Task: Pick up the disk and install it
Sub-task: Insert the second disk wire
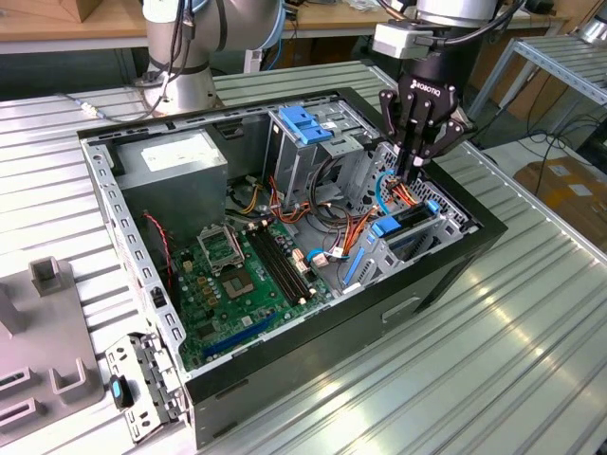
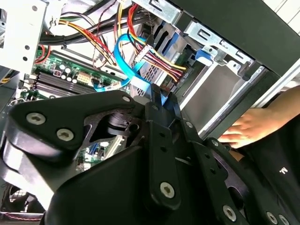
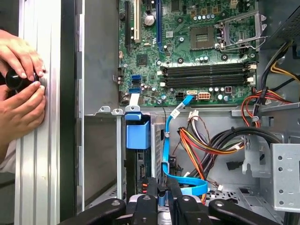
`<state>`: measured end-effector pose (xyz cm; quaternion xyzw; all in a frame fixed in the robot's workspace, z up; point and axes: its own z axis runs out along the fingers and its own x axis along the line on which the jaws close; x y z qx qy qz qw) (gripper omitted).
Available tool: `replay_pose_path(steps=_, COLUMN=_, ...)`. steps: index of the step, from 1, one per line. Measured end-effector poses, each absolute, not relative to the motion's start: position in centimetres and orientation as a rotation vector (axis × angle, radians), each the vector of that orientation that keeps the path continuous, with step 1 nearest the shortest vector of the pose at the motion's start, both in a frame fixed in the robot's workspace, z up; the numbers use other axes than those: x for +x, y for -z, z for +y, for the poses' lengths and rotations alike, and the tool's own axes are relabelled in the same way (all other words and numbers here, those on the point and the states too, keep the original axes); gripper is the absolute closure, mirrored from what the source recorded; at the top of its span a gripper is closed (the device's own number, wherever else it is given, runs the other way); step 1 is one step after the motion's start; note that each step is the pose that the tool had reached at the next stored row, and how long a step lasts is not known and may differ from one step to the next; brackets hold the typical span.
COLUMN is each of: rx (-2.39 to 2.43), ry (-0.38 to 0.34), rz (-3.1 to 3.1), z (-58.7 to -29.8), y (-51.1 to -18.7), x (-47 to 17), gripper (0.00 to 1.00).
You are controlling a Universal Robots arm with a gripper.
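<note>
Ribbed metal table [image 1: 531, 360], open computer case [image 1: 455, 261], end effector [image 1: 414, 171] over half-hidden disk [image 1: 403, 226]

The open computer case [image 1: 285, 237] is seen from above and off one corner in the exterior view, from moderate distance. It is looked into at close range in both wrist views, past the end effector [image 3: 161, 204]; the motherboard [image 3: 197, 51] is shared by all three views.

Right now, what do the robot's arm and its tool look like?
The arm has silver-grey tube segments with light blue joint caps and a rounded grey base. Black cables run near the wrist. The tool is black, with jointed link fingers held by round silver screws, and white lettering on its body.
</note>
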<state>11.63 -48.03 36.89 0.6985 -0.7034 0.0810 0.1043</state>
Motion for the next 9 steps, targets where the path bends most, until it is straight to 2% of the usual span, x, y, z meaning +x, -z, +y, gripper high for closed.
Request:
replay_pose_path(steps=5, rx=2.051, ry=-0.253, rz=-2.066, z=-48.03, y=-36.81, x=11.63, gripper=0.78)
replay_pose_path(steps=6, rx=2.05, ry=-0.256, rz=-2.065, z=-48.03, y=-36.79, x=11.63, gripper=0.84)
replay_pose_path(steps=9, rx=2.048, ry=-0.259, rz=-2.063, z=-48.05, y=-36.76, x=11.63, gripper=0.84)
